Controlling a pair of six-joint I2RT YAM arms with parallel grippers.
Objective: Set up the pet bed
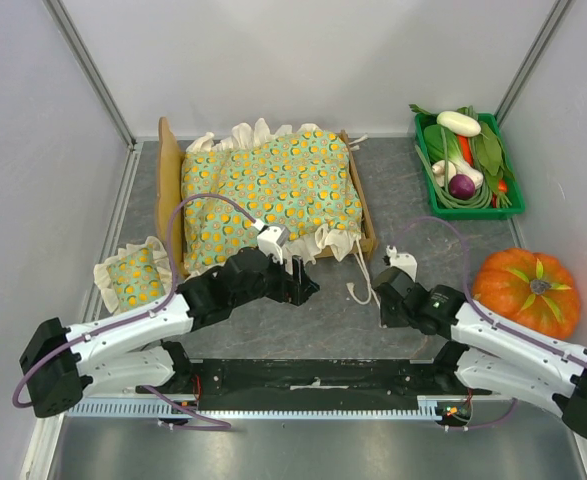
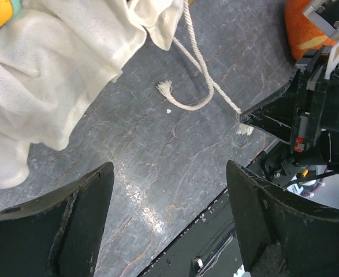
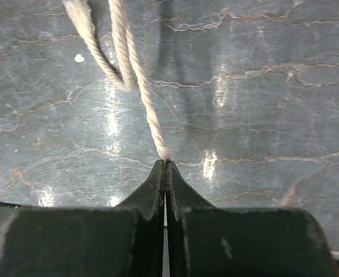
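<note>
Top view: pet bed (image 1: 166, 190) stands rear left, its frame largely hidden under the dotted cushion (image 1: 273, 190). The green crate (image 1: 425, 190) rear right holds vegetables.
Left wrist view: left gripper (image 2: 169, 190) has its fingers wide apart, holding nothing.
Right wrist view: right gripper (image 3: 166, 167) has its fingers together, pinching the end of the cord (image 3: 137, 75).

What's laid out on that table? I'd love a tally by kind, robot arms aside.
Pet bed: 1
Green dotted cushions: 2, the large cushion and the small pillow
Pumpkin: 1
Vegetable crate: 1
Total: 5
</note>
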